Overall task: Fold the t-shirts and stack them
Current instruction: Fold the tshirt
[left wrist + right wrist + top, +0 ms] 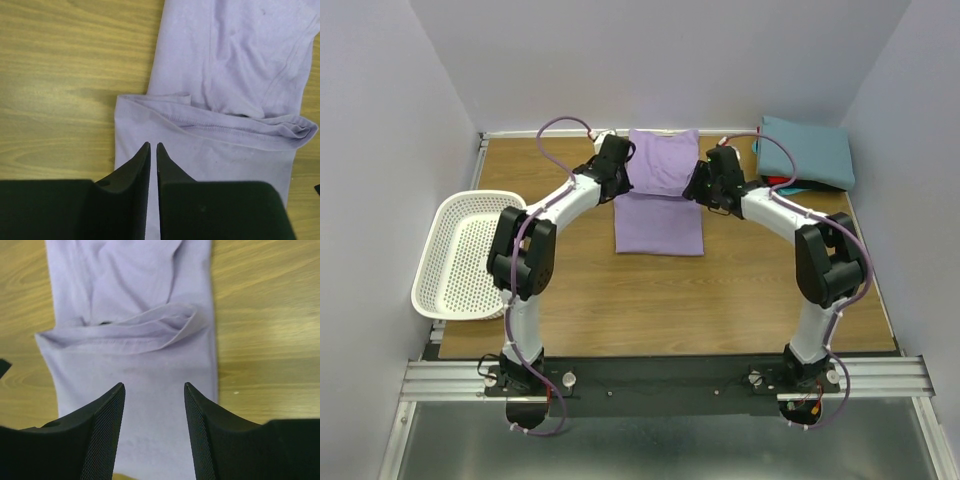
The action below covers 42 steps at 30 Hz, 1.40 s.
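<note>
Near the left edge of the wood-grain tabletop (670,310) sits a white perforated basket (460,255). Past it, midway toward the far edge, the lavender t-shirt (660,225) lies flat, its long axis running near to far, with a soft stitched hem folded crosswise at mid-length. Both arms flank that fold and look equally close. The left tool (153,145) hangs over the shirt's left side, its black fingers a thin slit apart and empty. The right tool (154,385) is spread wider over the right side, also empty. A folded teal t-shirt (810,150) rests on a red one (778,182) in the far right corner.
</note>
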### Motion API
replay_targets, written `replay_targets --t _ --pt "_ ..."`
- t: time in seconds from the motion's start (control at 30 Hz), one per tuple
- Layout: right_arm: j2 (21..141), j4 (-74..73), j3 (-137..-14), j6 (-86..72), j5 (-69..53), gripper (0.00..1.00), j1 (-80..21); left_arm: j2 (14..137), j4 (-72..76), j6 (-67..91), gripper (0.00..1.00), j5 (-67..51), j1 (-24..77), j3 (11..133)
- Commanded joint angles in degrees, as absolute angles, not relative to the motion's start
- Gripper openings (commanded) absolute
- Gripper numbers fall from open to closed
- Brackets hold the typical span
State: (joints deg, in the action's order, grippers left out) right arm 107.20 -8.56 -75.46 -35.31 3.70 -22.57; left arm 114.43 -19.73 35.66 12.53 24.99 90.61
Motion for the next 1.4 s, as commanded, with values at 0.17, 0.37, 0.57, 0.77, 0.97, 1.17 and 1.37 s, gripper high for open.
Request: replay_targets --t 0.17,0.37,0.57,0.77,0.97,1.17,1.37 --pt "114.16 -8.00 -80.85 -33.22 0.79 0.52 -26.54 116.35 -18.64 38.23 0.14 9.41 26.80 89.21" --pt "121.28 -8.00 -89.20 -32.08 0.70 0.42 -26.46 122.59 -18.37 37.44 0.13 5.89 26.81 95.35" --pt "127.61 -8.00 -95.00 -31.55 2.28 0.38 -26.19 128.22 -19.51 36.30 0.13 5.54 26.72 102.38" --pt "132.54 -8.09 -97.82 -30.76 2.29 0.38 -25.66 131.30 -20.39 36.12 0.15 5.27 26.63 106.08" --pt "131.84 -8.00 -93.61 -30.59 1.84 0.38 -25.66 131.22 -20.65 38.84 0.15 5.62 26.89 102.23" --pt "129.47 -8.00 -89.83 -30.06 -1.21 0.38 -25.75 128.59 -19.25 43.50 0.15 6.24 27.51 95.02" --pt "123.32 -7.74 -80.78 -30.32 -2.29 0.38 -26.63 121.40 -14.77 46.40 0.15 4.31 28.83 84.57"
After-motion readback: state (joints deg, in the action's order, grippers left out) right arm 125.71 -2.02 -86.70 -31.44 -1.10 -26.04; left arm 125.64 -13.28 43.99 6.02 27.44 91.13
